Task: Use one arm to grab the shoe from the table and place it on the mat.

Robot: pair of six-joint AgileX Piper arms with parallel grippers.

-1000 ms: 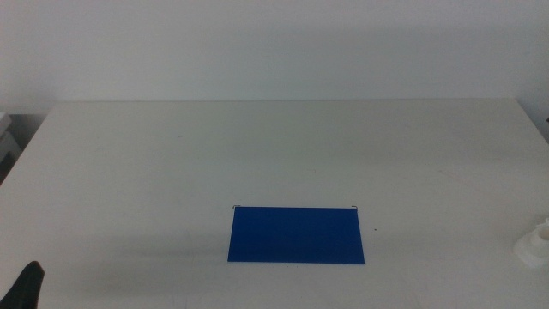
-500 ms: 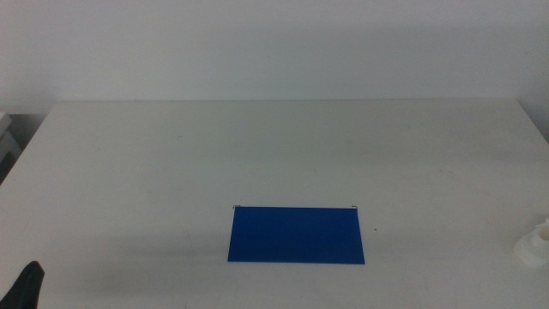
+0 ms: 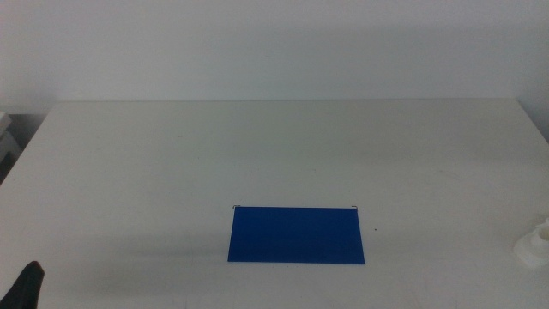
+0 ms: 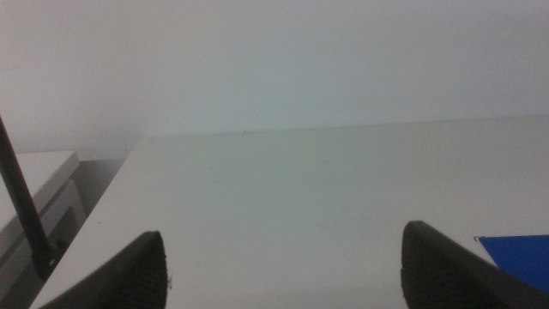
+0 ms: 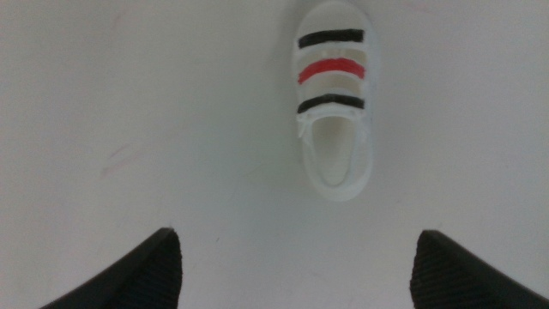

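The blue mat (image 3: pixel 296 234) lies flat on the white table (image 3: pixel 257 146), front of centre. The white shoe (image 3: pixel 533 245) shows only as a sliver at the right edge of the middle view. In the right wrist view the shoe (image 5: pixel 334 94) is seen from above, upright on the table, with black, red and black straps. My right gripper (image 5: pixel 296 266) hangs open above the table, a little short of the shoe's heel end, not touching it. My left gripper (image 4: pixel 283 266) is open and empty at the front left corner; one dark jaw tip shows in the middle view (image 3: pixel 26 287).
A corner of the mat (image 4: pixel 523 257) shows in the left wrist view. A pale cabinet (image 4: pixel 34 206) and a thin black pole (image 4: pixel 21 206) stand off the table's left edge. A white wall rises behind the table.
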